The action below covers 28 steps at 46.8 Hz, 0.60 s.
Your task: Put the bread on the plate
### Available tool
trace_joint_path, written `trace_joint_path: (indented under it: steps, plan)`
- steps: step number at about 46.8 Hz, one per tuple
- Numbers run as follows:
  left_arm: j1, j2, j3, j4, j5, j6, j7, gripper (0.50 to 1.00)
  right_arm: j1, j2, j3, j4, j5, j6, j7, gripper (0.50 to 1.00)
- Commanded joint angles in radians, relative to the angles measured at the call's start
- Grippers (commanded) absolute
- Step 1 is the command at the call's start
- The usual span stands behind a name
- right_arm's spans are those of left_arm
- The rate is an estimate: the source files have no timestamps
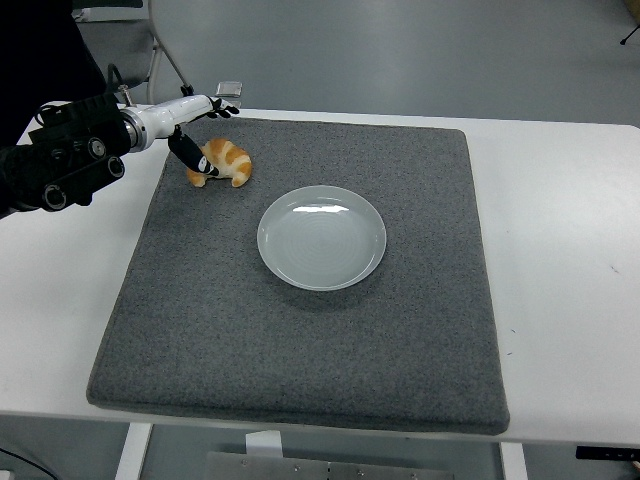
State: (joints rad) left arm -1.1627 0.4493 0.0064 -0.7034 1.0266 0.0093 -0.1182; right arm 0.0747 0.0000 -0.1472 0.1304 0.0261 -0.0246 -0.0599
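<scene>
Reaching in from nine o'clock, left hand (pixel 195 125) over the croissant (pixel 223 163), thumb down against its left end, fingers stretched out above; closed on it or not, hard to tell. Croissant lying on the grey mat (pixel 300 340) at ten o'clock from the empty plate (pixel 321 237), near but apart, on the white table (pixel 570 260).

The mat (pixel 300 330) looks like rough, matt grey felt. The plate (pixel 321 237) is smooth and glossy, the croissant (pixel 226 162) shiny-crusted, the table (pixel 560 250) smooth white.
</scene>
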Motion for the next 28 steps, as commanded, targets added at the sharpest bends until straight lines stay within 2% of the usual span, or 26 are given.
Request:
trace_joint_path:
  steps: [1, 12, 28]
  plan:
    - [0.003, -0.018, 0.001, 0.021, 0.000, 0.005, 0.000, 0.945, 0.000, 0.000, 0.000, 0.000, 0.000, 0.000, 0.000, 0.930]
    - [0.026, -0.049, 0.001, 0.058, -0.002, 0.006, 0.000, 0.941, 0.000, 0.000, 0.000, 0.000, 0.000, 0.000, 0.000, 0.930]
    - [0.041, -0.081, 0.003, 0.090, 0.000, 0.032, 0.000, 0.891, 0.000, 0.000, 0.000, 0.000, 0.000, 0.000, 0.000, 0.930]
